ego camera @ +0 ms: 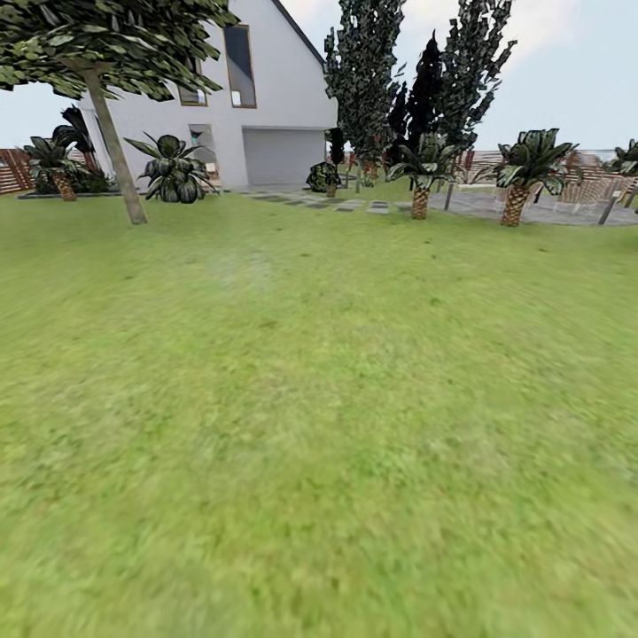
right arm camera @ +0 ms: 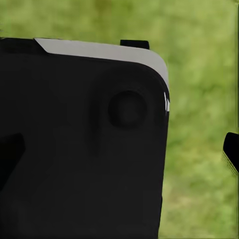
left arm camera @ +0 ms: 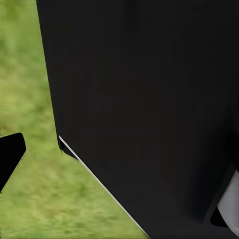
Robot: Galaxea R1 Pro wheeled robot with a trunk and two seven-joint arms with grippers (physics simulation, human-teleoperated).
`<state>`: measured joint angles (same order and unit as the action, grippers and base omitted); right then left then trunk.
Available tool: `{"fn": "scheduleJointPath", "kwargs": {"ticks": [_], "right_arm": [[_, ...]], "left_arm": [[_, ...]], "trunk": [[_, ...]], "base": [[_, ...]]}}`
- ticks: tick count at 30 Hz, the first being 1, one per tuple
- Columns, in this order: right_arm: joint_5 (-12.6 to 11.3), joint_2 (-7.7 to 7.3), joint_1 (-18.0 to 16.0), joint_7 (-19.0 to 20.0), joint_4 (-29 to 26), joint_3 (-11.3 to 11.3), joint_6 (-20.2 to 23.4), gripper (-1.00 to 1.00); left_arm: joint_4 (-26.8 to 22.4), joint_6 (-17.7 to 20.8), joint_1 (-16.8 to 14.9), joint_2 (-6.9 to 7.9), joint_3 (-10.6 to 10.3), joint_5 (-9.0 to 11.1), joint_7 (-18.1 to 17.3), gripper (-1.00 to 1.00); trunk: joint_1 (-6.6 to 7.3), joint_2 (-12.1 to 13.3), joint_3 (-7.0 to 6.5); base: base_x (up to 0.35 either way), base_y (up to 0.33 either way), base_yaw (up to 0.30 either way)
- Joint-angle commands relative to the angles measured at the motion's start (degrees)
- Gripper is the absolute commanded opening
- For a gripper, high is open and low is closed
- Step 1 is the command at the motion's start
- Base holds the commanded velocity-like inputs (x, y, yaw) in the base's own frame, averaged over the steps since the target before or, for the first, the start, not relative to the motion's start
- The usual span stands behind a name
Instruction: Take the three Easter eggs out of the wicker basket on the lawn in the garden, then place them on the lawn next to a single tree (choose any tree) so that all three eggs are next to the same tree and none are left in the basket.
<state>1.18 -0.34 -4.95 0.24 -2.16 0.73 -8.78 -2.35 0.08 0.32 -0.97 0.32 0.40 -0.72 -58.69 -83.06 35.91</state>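
Green lawn (ego camera: 319,425) fills most of what I see from the head, mottled and bare all the way from the near edge to the far edge by the house. At the far left corner stands a tree (ego camera: 113,146) with a pale, leaning trunk and a flat dark canopy. A leafy bush (ego camera: 175,168) sits just beside it, and the white house (ego camera: 266,97) rises behind. Further right come grey paving slabs (ego camera: 354,204), then two short palms (ego camera: 421,182), with tall dark trees behind them.

I cannot place the basket or the eggs from this angle.

On the left wrist, a black body panel (left arm camera: 149,109) blocks most of the view, with grass beside it and one dark fingertip (left arm camera: 10,154) at the frame edge. I cannot tell whether the left gripper is apart or together. The right wrist is much the same: dark housing (right arm camera: 84,144), grass, one fingertip (right arm camera: 231,149) at each side edge, gripper apart.

My judgement: I am in transit, arms tucked, either searching for the basket or heading to the tree. Next I need to turn the base or head until the basket comes into view.
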Motion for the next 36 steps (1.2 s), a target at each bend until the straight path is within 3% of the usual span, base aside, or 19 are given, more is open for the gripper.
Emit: {"fn": "scheduleJointPath", "kwargs": {"ticks": [1,36], "right_arm": [[0.1,-0.01,0.0,0.0,0.0,0.1,-0.2,1.0],[0.1,-0.01,0.0,0.0,0.1,0.1,-0.1,1.0]], "left_arm": [[-0.1,0.0,0.0,0.0,0.0,0.0,-0.1,1.0],[-0.1,0.0,0.0,0.0,0.0,0.0,-0.1,1.0]], "trunk": [[-0.03,0.0,0.04],[-0.03,0.0,0.04]], "base": [[0.325,0.0,0.0],[0.325,0.0,0.0]]}}
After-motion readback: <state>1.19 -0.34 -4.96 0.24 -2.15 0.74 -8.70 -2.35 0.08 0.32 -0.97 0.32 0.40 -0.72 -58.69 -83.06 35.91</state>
